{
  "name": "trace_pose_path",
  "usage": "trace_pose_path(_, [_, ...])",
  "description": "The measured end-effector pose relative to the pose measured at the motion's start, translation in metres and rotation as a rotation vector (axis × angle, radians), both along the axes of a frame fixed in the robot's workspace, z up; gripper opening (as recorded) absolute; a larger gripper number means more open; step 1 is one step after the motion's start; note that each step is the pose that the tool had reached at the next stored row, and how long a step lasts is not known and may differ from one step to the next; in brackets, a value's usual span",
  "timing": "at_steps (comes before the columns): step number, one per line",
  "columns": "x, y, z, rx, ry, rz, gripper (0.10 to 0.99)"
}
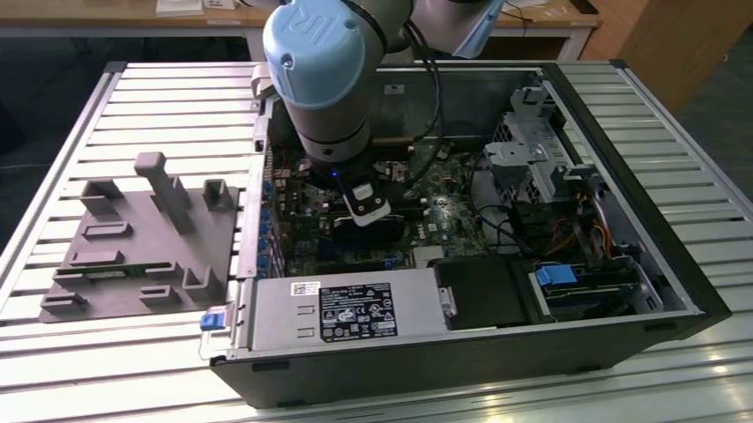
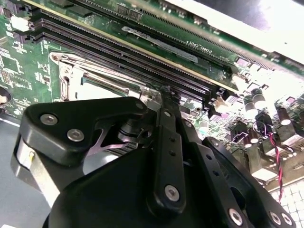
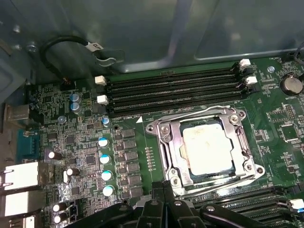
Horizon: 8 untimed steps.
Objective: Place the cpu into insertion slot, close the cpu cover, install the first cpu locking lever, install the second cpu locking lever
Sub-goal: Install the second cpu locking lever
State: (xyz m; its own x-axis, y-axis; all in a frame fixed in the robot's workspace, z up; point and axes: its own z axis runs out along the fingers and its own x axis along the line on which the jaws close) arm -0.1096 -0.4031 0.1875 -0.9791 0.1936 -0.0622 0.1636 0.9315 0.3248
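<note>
The cpu point(image 3: 206, 145) lies flat in the insertion slot point(image 3: 248, 167) on the green board, its dull silver top showing through the window of the cpu cover point(image 3: 167, 142). The cover is folded down over it. A wire locking lever point(image 3: 190, 113) runs along the slot's side by the long black slots, and another lever point(image 3: 223, 183) runs along the opposite side, nearest my fingers. My gripper point(image 3: 164, 194) is shut, its tips just off that edge of the slot. In the second wrist view the gripper point(image 2: 163, 92) meets at the cover's point(image 2: 71, 71) corner. In the exterior view the gripper point(image 1: 359, 216) is low inside the case.
Long black memory slots point(image 3: 175, 90) flank the socket, and capacitors point(image 3: 105, 159) stand beside it. The open computer case holds a power supply point(image 1: 341, 308), a drive cage point(image 1: 541, 163) and cables point(image 1: 577, 238). A grey fixture point(image 1: 141, 238) lies on the slatted table on the exterior view's left.
</note>
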Motion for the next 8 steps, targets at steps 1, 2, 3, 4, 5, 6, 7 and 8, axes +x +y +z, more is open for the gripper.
trace_pose_path(1, [0.0000,0.0000,0.0000,0.000,0.0000,0.000,0.102])
trace_pose_path(2, [0.0000,0.0000,0.0000,0.000,0.0000,0.000,0.102])
trace_pose_path(3, [0.0000,0.0000,0.0001,0.000,0.0000,0.000,0.102])
trace_pose_path(4, [-0.0001,0.0000,0.0004,0.000,0.0000,0.000,0.102])
trace_pose_path(5, [-0.0001,0.0000,0.0010,0.000,0.0000,0.000,0.102])
trace_pose_path(6, [0.0000,0.0000,0.0019,0.000,-0.0002,0.000,0.102])
trace_pose_path(7, [0.0000,0.0001,0.0029,0.000,-0.0002,0.000,0.102])
trace_pose_path(8, [0.0000,0.0000,0.0040,0.000,-0.0001,0.000,0.102])
